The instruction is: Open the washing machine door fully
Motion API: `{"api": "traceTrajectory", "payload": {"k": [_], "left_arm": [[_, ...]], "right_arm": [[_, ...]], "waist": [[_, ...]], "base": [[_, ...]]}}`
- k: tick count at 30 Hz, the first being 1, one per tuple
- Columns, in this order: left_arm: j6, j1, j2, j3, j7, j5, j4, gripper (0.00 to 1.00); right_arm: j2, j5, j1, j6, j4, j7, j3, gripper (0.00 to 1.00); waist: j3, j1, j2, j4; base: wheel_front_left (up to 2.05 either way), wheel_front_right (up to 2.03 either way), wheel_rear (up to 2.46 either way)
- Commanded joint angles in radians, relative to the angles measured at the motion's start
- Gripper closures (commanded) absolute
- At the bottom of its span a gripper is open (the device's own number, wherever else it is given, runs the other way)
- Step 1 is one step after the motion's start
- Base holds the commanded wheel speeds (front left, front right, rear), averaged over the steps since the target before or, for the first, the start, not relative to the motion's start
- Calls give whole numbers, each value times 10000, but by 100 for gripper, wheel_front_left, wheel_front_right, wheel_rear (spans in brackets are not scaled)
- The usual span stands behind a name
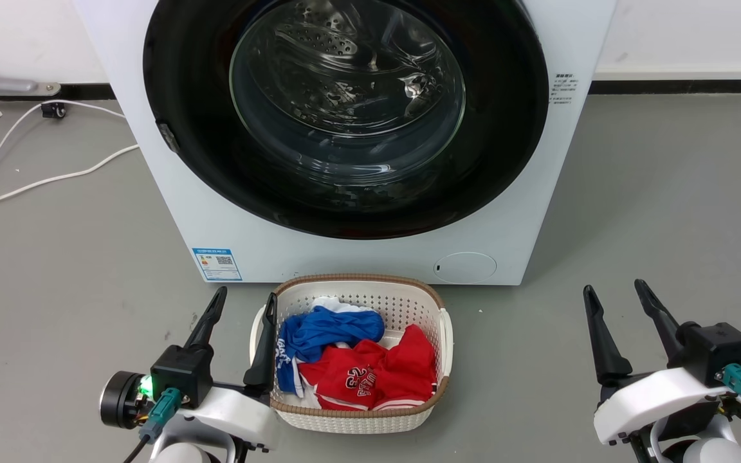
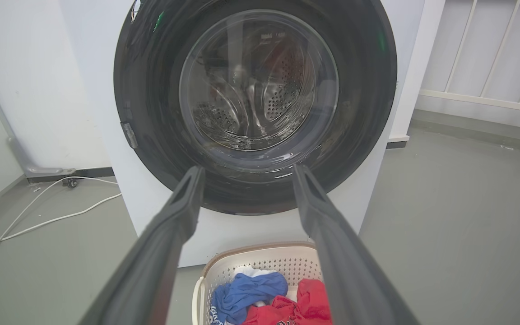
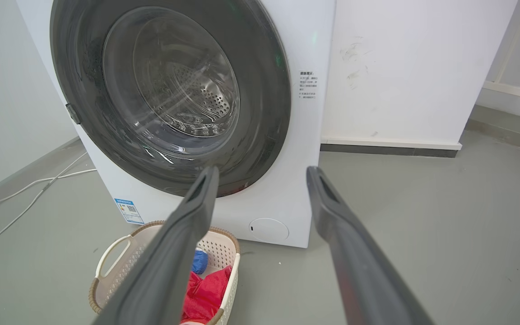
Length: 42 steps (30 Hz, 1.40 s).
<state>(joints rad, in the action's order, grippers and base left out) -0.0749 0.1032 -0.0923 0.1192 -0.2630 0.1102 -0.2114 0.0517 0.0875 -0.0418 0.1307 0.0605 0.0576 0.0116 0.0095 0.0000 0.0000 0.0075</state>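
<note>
**Closed washer door, both jaws empty**

The washing machine door (image 1: 345, 116) sits shut, flush on the white machine (image 1: 319, 257) straight ahead of me. My left jaws and right jaws both stand wide, holding nothing, well short of it. A laundry basket (image 1: 409, 302) stands just beside my left jaws.

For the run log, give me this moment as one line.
washing machine door: shut | left gripper: open, empty | right gripper: open, empty | contact: none | basket: before machine
</note>
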Motion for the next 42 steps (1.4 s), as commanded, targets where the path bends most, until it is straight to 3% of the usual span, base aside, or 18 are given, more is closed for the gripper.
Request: {"api": "traceTrajectory", "payload": {"k": [1, 3, 4, 5, 11, 16, 22, 24, 27, 35, 42], "left_arm": [[-21, 33, 6, -21, -27, 54, -19, 0], [-41, 62, 12, -19, -27, 55, -29, 0], [-49, 73, 11, -21, -27, 50, -39, 0], [-58, 87, 9, -20, -27, 41, -47, 0], [-76, 121, 27, -30, -27, 17, -68, 0], [-62, 86, 66, -80, -27, 77, -49, 0], [-74, 118, 144, -39, -27, 81, 2, 0], [-74, 186, 165, -20, -27, 67, 50, 0], [-78, 253, 205, -3, -27, 85, 121, 0], [8, 731, 277, 32, -27, -65, 594, 0], [28, 1381, 340, 112, -25, -165, 1054, 0]], "right_arm": [[-24, 39, -85, 1, 15, 54, 12, 0], [-24, 127, -84, 1, 12, 87, -1, 0], [-24, 146, -87, 1, -1, 126, -5, 57], [-24, 218, -89, 1, -16, 131, 3, 100], [-22, 892, -38, 1, -32, 161, 97, 100], [-23, 5482, -75, 1, 36, 418, 40, 100], [-15, 12332, -286, 1, -115, 355, 385, 100], [-13, 14068, -437, 2, -37, 90, 713, 100], [57, 15621, -791, 2, 363, -429, 1312, 100], [1423, 17276, -2687, 2, 2196, -1262, 1863, 100], [2873, 17809, -5143, 2, 4024, -2157, 952, 100]], "waist": [[-2, 0, 0, 6], [11, 0, 0, 16], [14, 0, 0, 22], [24, 0, 0, 26], [21, 0, 0, 39], [-8, 0, 0, 62], [71, 0, 0, 176], [172, 0, 0, 220], [349, 0, 0, 268], [1261, 0, 0, 433], [2431, 0, 0, 554]], "base": [[0, 0, 0], [0, 0, 0], [0, 0, 0], [0, 0, 0], [0, 0, 0], [0, 0, 0], [0, 0, 0], [0, 0, 0], [0, 0, 0], [0, 0, 0], [0, 0, 0]]}}
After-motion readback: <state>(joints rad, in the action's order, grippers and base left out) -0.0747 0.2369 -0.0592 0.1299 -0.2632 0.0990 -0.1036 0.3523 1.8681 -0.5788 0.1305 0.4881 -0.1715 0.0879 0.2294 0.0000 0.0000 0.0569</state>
